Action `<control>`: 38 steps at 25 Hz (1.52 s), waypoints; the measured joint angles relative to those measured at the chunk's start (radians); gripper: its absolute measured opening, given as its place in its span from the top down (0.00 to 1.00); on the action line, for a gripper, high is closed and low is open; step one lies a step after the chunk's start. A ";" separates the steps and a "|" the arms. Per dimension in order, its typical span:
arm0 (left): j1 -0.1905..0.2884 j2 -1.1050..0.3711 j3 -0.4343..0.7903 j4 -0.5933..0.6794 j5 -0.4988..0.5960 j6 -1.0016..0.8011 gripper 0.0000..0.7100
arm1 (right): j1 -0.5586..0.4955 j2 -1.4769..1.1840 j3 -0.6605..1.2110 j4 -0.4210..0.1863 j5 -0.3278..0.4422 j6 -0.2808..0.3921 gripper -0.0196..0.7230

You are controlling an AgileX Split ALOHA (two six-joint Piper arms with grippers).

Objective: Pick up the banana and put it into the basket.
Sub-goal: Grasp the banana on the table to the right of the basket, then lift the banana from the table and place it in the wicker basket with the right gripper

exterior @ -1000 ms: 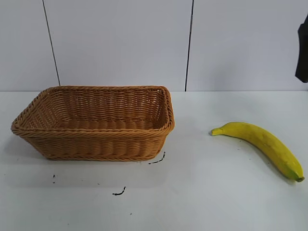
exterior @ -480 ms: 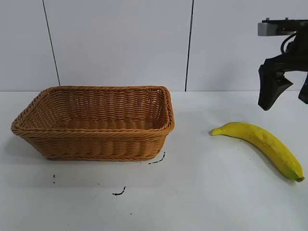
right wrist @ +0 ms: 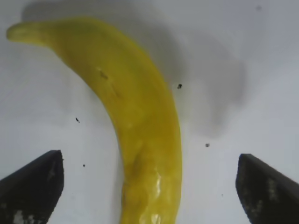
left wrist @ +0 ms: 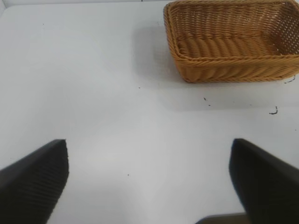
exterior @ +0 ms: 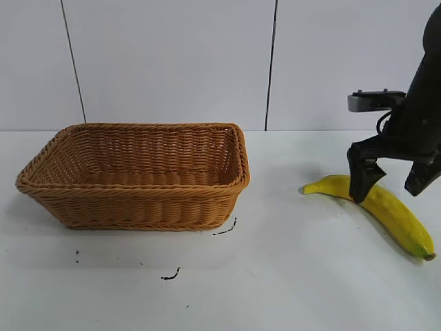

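Note:
The yellow banana lies on the white table at the right, its stem end pointing towards the basket. My right gripper is open and low over the banana's middle, one finger on each side, not touching it. In the right wrist view the banana runs between the two spread fingers of that gripper. The tan wicker basket stands at the left, with nothing in it. My left gripper is open and empty over bare table, and the basket is well beyond it.
Small black marks lie on the table in front of the basket. The white table is bare between the basket and the banana. A grey panelled wall stands behind.
My right arm has come in from the upper right and dropped down until its open fingers straddle the banana. The banana and the basket have not moved.

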 joint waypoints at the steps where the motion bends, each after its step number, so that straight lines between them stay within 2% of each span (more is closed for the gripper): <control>1: 0.000 0.000 0.000 0.000 0.000 0.000 0.02 | 0.000 0.007 0.000 0.000 -0.002 0.008 0.04; 7: 0.000 0.000 0.000 0.000 0.000 0.000 0.02 | 0.000 0.022 0.000 0.000 -0.010 0.029 0.04; 9: 0.000 0.000 0.000 0.000 0.001 0.000 0.02 | 0.000 0.022 0.000 -0.004 -0.015 0.030 0.07; 12: 0.000 0.000 0.000 0.000 0.000 0.000 0.02 | 0.000 0.022 0.000 -0.004 -0.015 0.035 0.25; 15: 0.000 0.000 0.000 0.000 0.000 0.000 0.02 | 0.000 0.022 0.000 -0.012 -0.010 0.056 0.60; 23: 0.000 0.000 0.000 0.000 0.000 0.000 0.02 | 0.000 -0.008 0.000 -0.048 0.048 0.059 0.58; 32: 0.000 0.000 0.000 0.000 0.000 0.000 0.02 | 0.000 -0.237 -0.027 -0.045 0.141 0.063 0.58; 35: 0.000 0.000 0.000 0.000 0.000 0.000 0.02 | 0.000 -0.269 -0.089 -0.038 0.207 0.063 0.58; 38: 0.000 0.000 0.000 0.000 0.000 0.000 0.02 | 0.001 -0.273 -0.171 -0.019 0.311 0.063 0.58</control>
